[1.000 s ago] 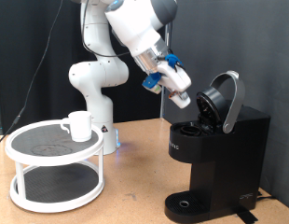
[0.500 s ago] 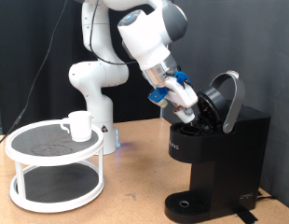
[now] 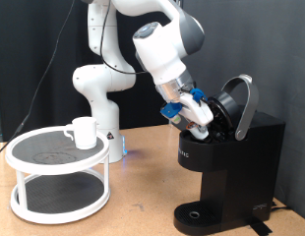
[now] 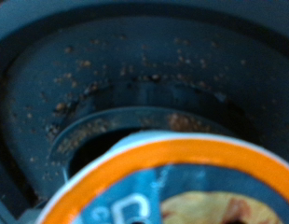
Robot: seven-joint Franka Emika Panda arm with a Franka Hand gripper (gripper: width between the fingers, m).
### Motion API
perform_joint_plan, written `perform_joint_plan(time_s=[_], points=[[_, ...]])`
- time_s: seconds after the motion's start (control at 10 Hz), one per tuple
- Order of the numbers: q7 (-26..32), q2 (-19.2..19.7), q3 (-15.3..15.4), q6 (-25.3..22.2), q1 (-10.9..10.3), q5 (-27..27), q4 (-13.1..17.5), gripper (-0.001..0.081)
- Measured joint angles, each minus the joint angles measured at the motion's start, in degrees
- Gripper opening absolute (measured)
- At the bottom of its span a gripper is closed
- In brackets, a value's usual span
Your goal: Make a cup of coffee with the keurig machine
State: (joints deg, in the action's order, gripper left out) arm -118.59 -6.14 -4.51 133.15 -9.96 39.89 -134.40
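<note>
Dark curtain backdrop, wooden table point(image 3: 143, 202) underneath. White Panda arm point(image 3: 162, 49) reaches down to the exterior view's right. Keurig machine point(image 3: 231, 167) sits right below the gripper point(image 3: 205, 122), lid point(image 3: 238, 103) hinged open just beyond it. White two-tier stand point(image 3: 56, 177) is well apart from the gripper, toward the exterior view's left, with the cup point(image 3: 83, 133) on its top tier. Gripper sits at the machine's open chamber; its fingers are apart, held so by the pod between them. Wrist view: orange-rimmed pod point(image 4: 172, 191) fills the near field, over the speckled brew chamber point(image 4: 116, 84).
</note>
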Motion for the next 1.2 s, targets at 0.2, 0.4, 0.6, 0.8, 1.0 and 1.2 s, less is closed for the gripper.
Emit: perform_joint_plan(time_s=[0.2,0.4,0.6,0.8,1.0,1.2], points=[[0.00,0.36,0.46,0.52,0.00,0.11,-0.02,0.0313],[0.11,0.37,0.65,0.99,0.00,1.26,-0.12,0.0538],[2.15,0.18,0.64,2.47,0.00,4.94,-0.13,0.0692],[4.09,-1.22,-0.22,0.49,0.33,7.76,0.22,0.0725],[5.08,-3.73,-1.83,-3.68,1.19,7.84,0.53,0.0734],[5.48,-4.96,-2.41,-5.28,1.63,7.70,0.40,0.0734]])
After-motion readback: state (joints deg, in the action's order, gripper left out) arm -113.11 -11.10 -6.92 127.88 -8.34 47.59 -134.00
